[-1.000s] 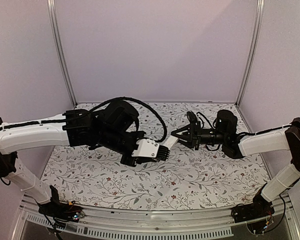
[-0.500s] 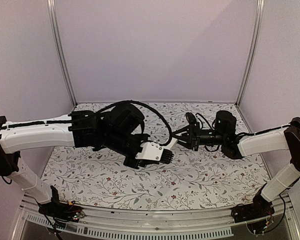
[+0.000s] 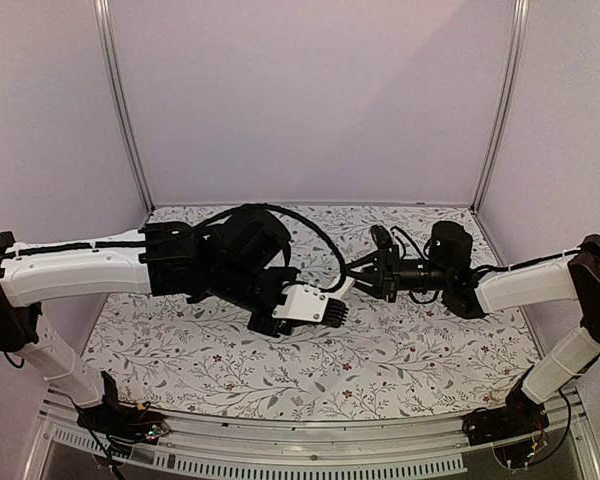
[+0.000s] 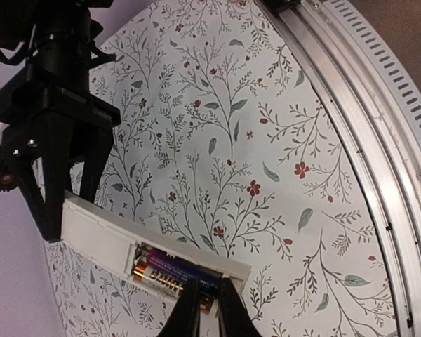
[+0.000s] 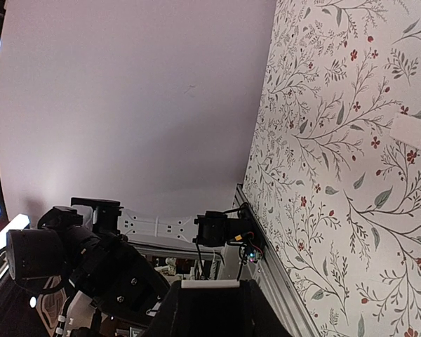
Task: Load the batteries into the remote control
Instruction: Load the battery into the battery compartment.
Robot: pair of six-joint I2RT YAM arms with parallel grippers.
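- 2 batteries (image 4: 165, 275) sit in the remote control's (image 4: 98, 235) open bay; seating and the cover (image 5: 415, 133) remain, we judge.
- Its long axis runs middle left to lower centre, bay end lower.
- Right gripper (image 4: 70, 207) clamps it aloft; left gripper (image 4: 209, 309), nearly closed, presses the batteries.

The remote control (image 4: 91, 228) is white; the batteries (image 4: 170, 275) are dark purple-black with gold lettering and a gold end; the table cover (image 4: 266, 91) is white, printed with grey-green leaf sprigs and small red flowers; the walls (image 3: 310, 100) are pale lilac.
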